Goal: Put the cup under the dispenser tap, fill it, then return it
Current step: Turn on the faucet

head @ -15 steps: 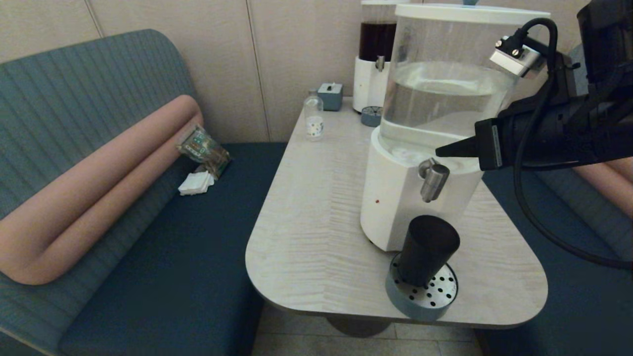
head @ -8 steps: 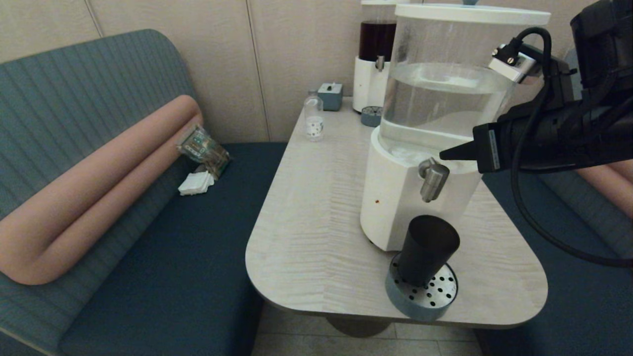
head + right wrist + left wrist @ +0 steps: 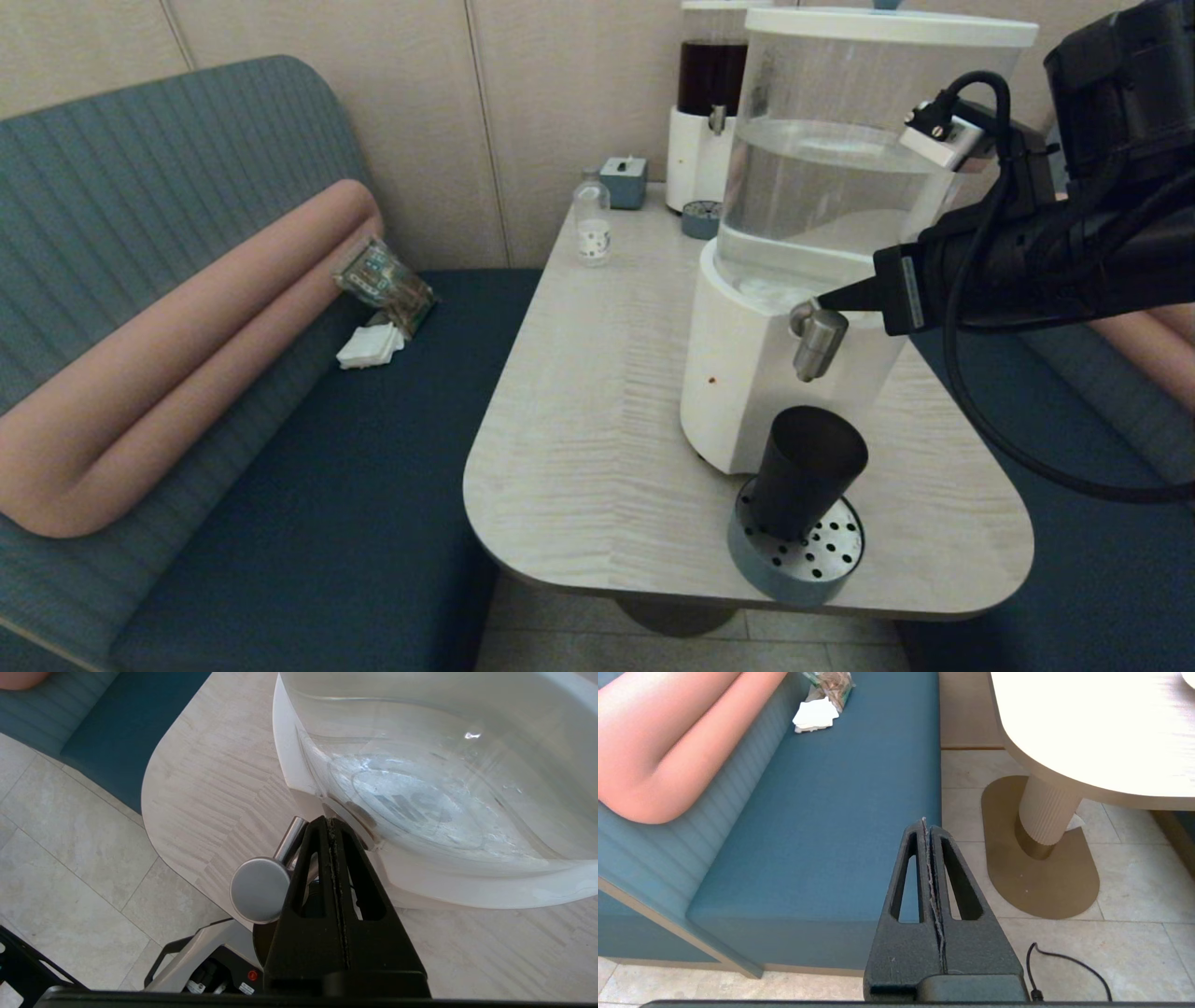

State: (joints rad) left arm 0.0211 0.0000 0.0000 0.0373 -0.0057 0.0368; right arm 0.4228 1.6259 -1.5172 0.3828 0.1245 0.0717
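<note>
A pale wood-grain table point(image 3: 597, 401) stands between blue benches. The cup point(image 3: 806, 471) sits upright on the round perforated drip tray point(image 3: 822, 560), directly below the dispenser tap point(image 3: 819, 338) of the big clear-tank dispenser point(image 3: 831, 205). The right gripper point(image 3: 825, 301) (fingers pressed together) has its tip at the top of the tap. The left gripper point(image 3: 927, 828), fingers pressed together too, is held high above the edge of the bench seat.

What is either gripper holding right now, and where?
Nothing. The right gripper is shut, its tip at the tap; the left gripper is shut and empty.
</note>
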